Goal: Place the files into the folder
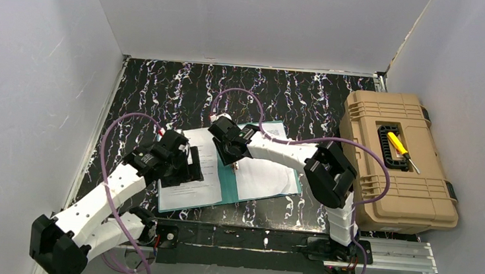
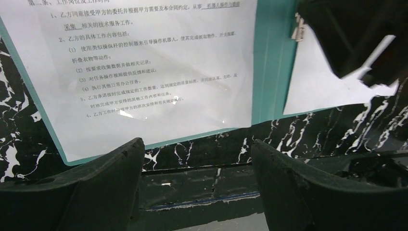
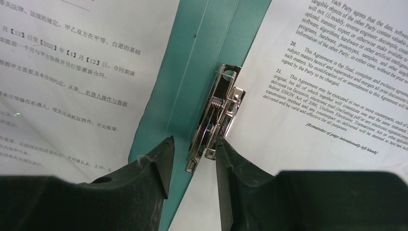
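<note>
White walls on three sides, black marbled desk.

Top view:
- folder lies open and flat, slightly skewed
- its near edge is close to the desk's near edge
- files: one sheet on each half, both inside the teal border
- plenty of bare desk beyond the folder's far edge, and a narrower strip to its left
- tan toolbox is right of the folder and apart from it, with a yellow screwdriver in its lid recess
- left hand is over the folder's left half
- right hand is over the spine

Left wrist view:
- left hand is spread wide, with nothing between the fingers
- it is over the folder's left half
- the near sheet's bottom edge stops short of the teal rim
- metal clip is visible on the spine

Right wrist view:
- right hand has a narrow gap
- the clip's near end sits in that gap, against the right-side finger
- teal shows between the clip and the other finger, so it isn't clamped
- sheet edges flank the spine on both sides
</note>
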